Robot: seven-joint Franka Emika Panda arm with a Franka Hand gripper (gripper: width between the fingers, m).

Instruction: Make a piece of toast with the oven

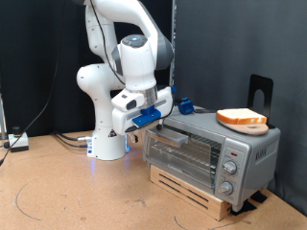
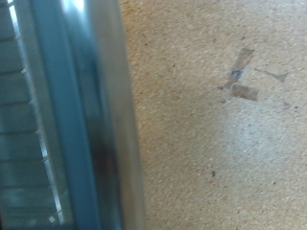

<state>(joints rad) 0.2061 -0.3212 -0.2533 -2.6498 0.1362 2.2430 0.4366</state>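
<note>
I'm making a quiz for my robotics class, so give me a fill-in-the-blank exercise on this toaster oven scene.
1. The piece of toast lies on a round wooden ____ on top of the oven.
2. The oven stands on a low wooden ____.
3. The gripper is at the oven's upper ____ corner in the exterior view.

Missing words: plate; pallet; left

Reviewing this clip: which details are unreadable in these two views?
- Wrist view: no fingers show; a blurred oven edge fills one side.
- Oven knobs, exterior view: too small to read settings.
- Oven interior: glass reflections obscure it.
- Piece of toast on the oven top: its underside is hidden.
</note>
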